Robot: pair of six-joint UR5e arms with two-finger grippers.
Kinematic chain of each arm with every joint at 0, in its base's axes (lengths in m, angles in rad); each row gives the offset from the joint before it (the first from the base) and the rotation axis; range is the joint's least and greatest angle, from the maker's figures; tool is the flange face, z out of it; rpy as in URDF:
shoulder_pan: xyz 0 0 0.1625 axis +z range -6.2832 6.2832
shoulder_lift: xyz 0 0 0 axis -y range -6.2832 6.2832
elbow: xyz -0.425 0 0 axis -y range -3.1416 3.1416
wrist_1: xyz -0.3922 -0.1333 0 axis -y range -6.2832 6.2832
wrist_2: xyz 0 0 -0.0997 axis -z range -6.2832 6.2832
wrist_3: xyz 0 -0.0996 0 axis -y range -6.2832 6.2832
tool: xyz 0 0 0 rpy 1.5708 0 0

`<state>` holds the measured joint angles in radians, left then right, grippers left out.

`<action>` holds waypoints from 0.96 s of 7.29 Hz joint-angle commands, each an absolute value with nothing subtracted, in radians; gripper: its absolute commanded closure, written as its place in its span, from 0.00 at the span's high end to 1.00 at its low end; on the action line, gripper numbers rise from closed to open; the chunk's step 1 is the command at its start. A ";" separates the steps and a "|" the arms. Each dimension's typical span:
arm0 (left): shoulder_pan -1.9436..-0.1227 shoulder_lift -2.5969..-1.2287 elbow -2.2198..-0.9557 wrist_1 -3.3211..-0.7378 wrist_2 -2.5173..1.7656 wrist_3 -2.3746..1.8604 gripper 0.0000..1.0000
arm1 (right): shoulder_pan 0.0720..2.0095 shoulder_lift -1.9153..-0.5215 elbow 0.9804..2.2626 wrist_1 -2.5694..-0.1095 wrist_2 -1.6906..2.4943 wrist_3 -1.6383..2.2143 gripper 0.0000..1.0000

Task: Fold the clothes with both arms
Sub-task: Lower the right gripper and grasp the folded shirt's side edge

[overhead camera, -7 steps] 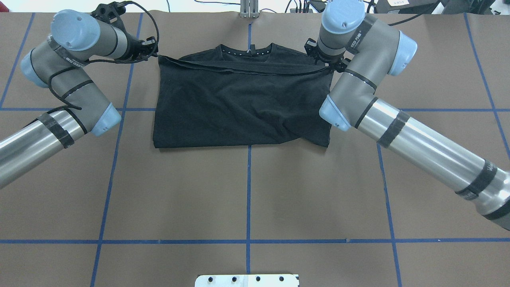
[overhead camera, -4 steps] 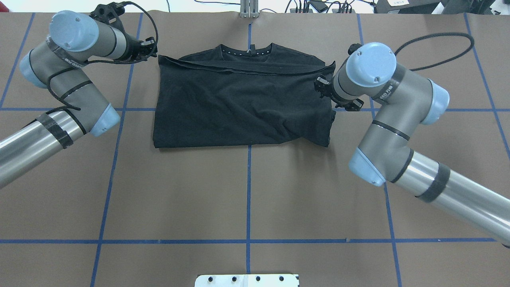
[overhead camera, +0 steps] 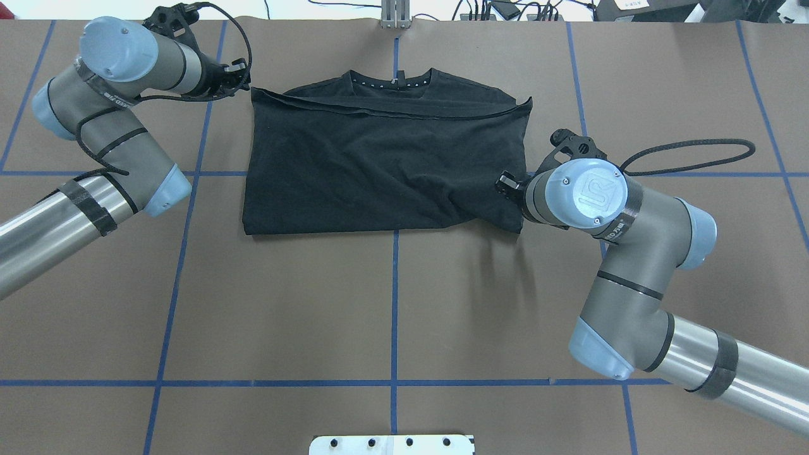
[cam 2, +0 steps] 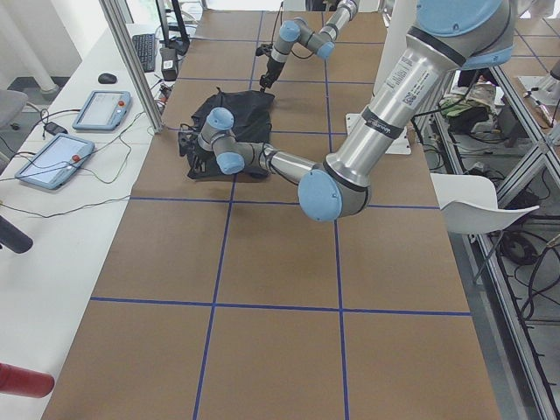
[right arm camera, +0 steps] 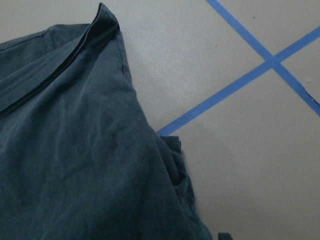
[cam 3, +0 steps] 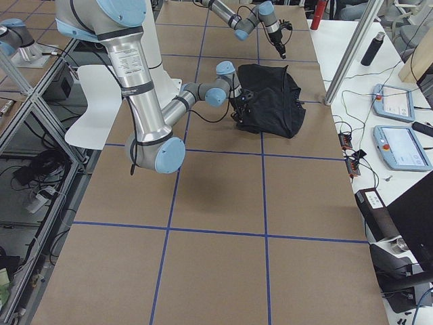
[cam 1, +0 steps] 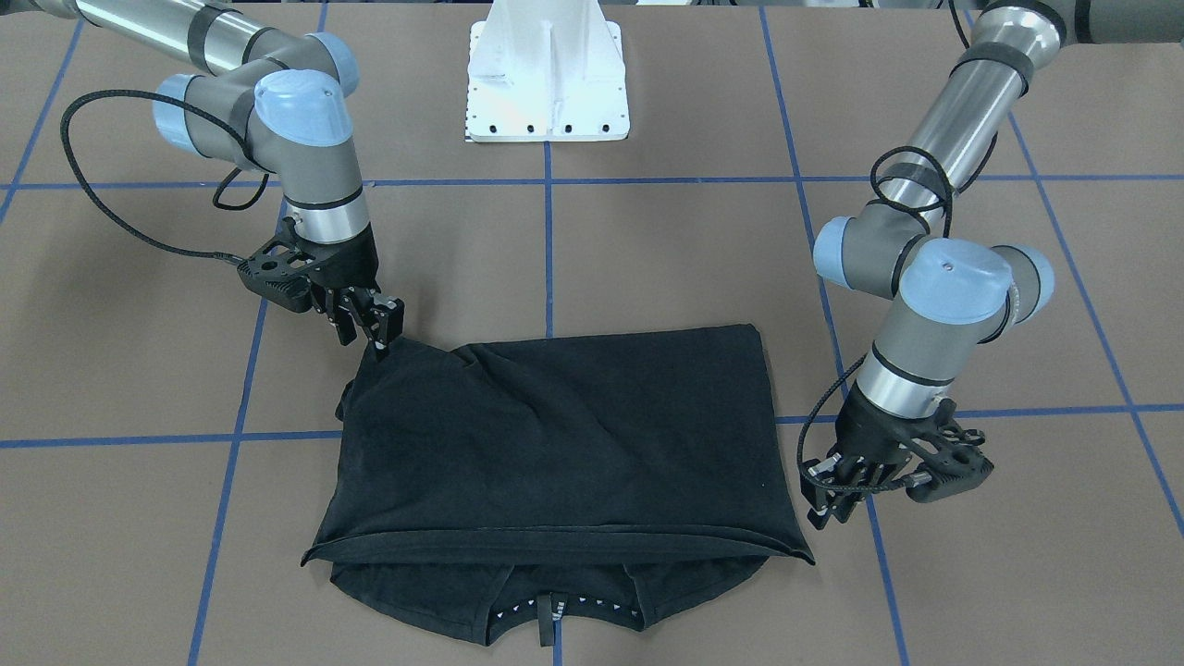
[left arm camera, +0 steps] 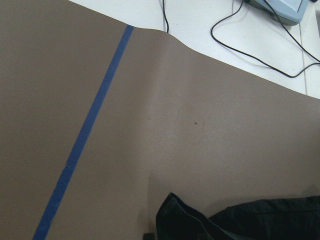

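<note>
We judged the black T-shirt (overhead camera: 379, 170), folded at the far middle of the desk (overhead camera: 392, 303), soft and light, best pinched at its corners; the right gripper (cam 1: 368, 333) waited released at its near right corner, while the left gripper (cam 1: 825, 513) was part open and empty beside its far left corner.

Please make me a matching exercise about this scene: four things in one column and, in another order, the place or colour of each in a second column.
Things:
1. T-shirt
2. left gripper
3. right gripper
4. mount

Descriptions:
A. white, at the robot's edge of the table
B. at the T-shirt's fold-edge corner, nearer the robot
C. black, folded on the table
D. beside the T-shirt's collar-end corner

Pairs: 1-C, 2-D, 3-B, 4-A
</note>
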<state>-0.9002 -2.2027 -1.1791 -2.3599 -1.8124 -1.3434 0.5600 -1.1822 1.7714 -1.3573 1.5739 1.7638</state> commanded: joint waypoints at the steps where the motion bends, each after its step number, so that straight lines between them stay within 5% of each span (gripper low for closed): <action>1: -0.900 -2.203 -1.180 -2.359 -1.812 -1.344 0.40 | 0.520 -1.200 1.770 -1.356 1.548 1.772 0.60; 7: -0.900 -2.206 -1.183 -2.359 -1.812 -1.348 0.40 | 0.494 -1.206 1.764 -1.358 1.539 1.793 0.47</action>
<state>-0.8996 -2.2065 -1.1822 -2.3593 -1.8116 -1.3473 0.4974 -1.2053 1.7658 -1.3576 1.5392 1.7926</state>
